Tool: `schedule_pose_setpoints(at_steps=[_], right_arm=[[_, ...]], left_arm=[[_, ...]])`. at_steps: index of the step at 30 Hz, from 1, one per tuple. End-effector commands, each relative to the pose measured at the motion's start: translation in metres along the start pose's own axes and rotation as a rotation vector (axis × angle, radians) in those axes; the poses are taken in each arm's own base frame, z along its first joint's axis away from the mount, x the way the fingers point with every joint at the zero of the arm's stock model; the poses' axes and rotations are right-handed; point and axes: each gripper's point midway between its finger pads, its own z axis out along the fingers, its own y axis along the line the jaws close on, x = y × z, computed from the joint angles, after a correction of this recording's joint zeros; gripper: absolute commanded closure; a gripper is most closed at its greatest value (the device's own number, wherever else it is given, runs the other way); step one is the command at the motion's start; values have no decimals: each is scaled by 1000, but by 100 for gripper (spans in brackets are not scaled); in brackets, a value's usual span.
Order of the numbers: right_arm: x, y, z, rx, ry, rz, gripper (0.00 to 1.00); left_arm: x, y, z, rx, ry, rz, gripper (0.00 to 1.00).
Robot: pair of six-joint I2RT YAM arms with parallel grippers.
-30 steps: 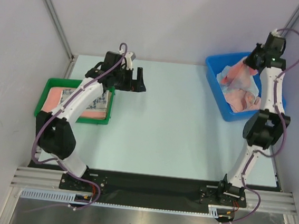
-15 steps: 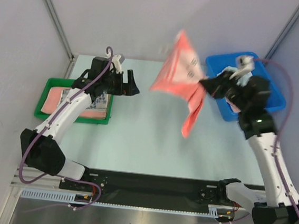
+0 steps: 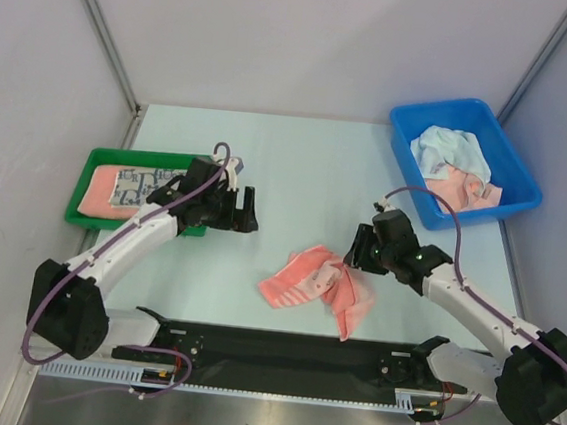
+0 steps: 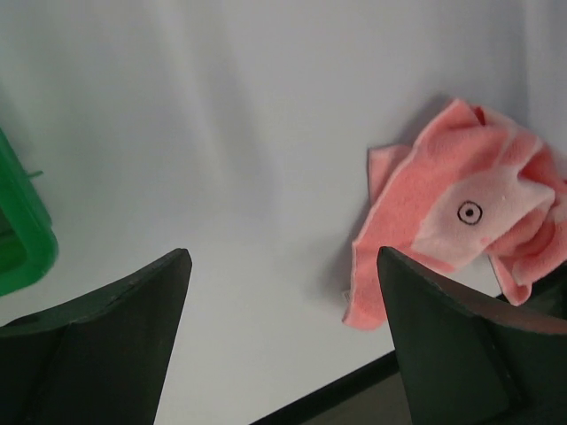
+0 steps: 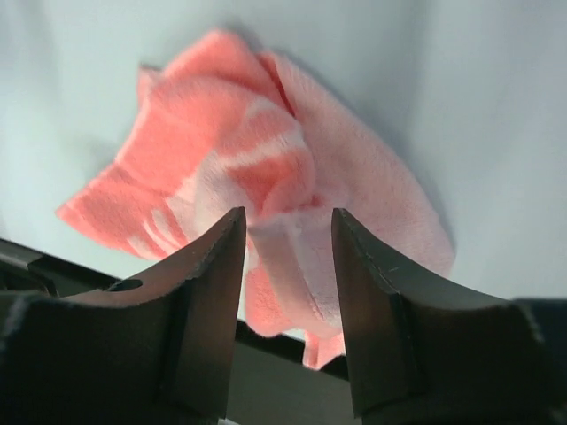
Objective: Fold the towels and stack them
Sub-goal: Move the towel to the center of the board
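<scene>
a crumpled salmon-pink towel [image 3: 315, 284] lies on the table [image 3: 298, 164] near its front edge, the right gripper [image 3: 354, 253] just beside it with jaws parted, the left gripper [image 3: 252, 211] spread wide and empty.

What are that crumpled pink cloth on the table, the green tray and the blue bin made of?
Pink towel: soft terry-like fabric, judging by its fuzzy nap and limp folds, with paler stripes. The fibre can't be told. Green tray: probably moulded plastic, with a smooth uniform colour and a rigid rim. Blue bin: likely plastic too, with even, slightly glossy walls.
</scene>
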Motion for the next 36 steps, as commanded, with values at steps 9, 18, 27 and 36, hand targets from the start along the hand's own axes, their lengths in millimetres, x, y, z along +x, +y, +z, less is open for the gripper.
schedule_pose_setpoints(at_steps=[9, 18, 27, 36], right_arm=[[-18, 131, 24, -453, 127, -754, 52], [71, 205, 55, -767, 321, -1070, 39], [94, 191, 94, -647, 474, -1129, 35], [71, 180, 95, -484, 329, -1099, 82]], left_arm=[[-17, 17, -43, -53, -160, -122, 3], [-34, 60, -63, -23, -241, -325, 5], [-28, 67, -62, -35, -236, -306, 5], [-27, 62, -60, 0, -248, -267, 7]])
